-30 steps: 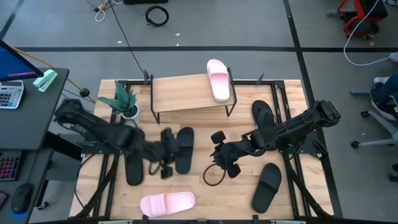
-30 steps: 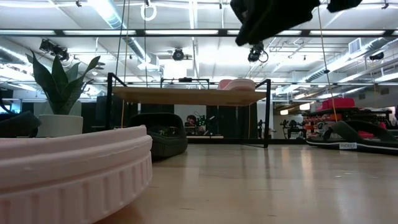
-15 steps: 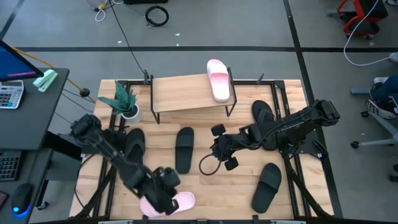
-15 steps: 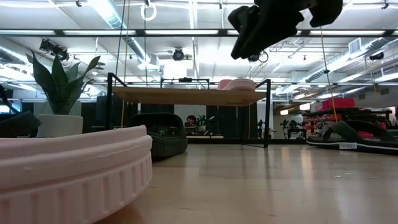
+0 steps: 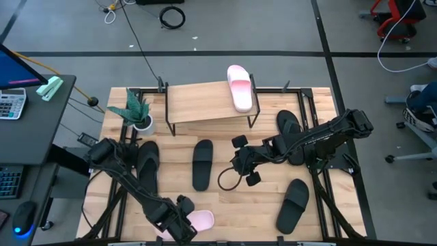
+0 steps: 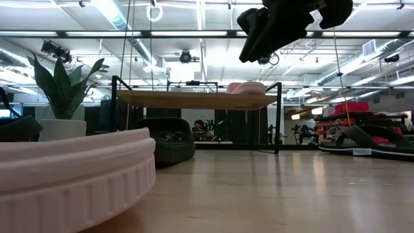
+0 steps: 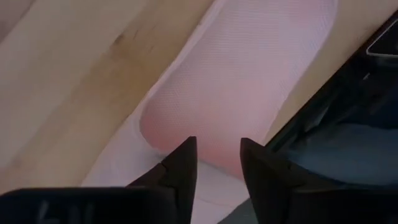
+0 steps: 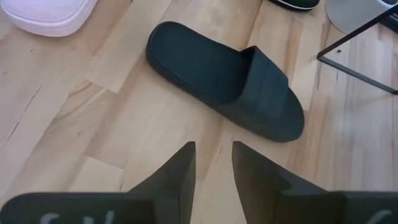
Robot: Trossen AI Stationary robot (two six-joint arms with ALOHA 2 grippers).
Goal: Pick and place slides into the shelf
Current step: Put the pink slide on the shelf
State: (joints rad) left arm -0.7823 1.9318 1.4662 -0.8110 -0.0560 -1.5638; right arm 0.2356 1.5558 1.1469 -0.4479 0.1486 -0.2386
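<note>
A pale pink slide (image 5: 202,219) lies flat at the table's near edge and fills the left of the low view (image 6: 71,175). My left gripper (image 5: 181,229) is open right over it, its fingertips (image 7: 216,146) above the pink strap (image 7: 249,81). My right gripper (image 8: 210,149) is open and empty, held high above the table's middle (image 5: 239,164). It points at a black slide (image 8: 230,81) lying flat on the table (image 5: 202,164). The shelf (image 5: 208,102) stands at the far side with a second pink slide (image 5: 239,87) lying on its top board. My left gripper comes at the pink slide from above, pointing down, its open fingers (image 7: 183,165) standing over the strap's edge (image 7: 168,124) near one end of the slide. I cannot tell whether the fingertips touch it. The slide lies flat on the table.
Three more black slides lie on the table: one under my left arm (image 5: 147,164), one under my right arm (image 5: 289,126), one near the right near corner (image 5: 293,205). A potted plant (image 5: 138,115) stands left of the shelf. A cable loop (image 5: 229,180) hangs below my right gripper.
My left gripper has swung from the table's middle, above the black slides, toward the near edge and come down over the pink slide. My right gripper has drifted a little toward the table's left and far edge. In the low view the near pink slide has shifted slightly.
</note>
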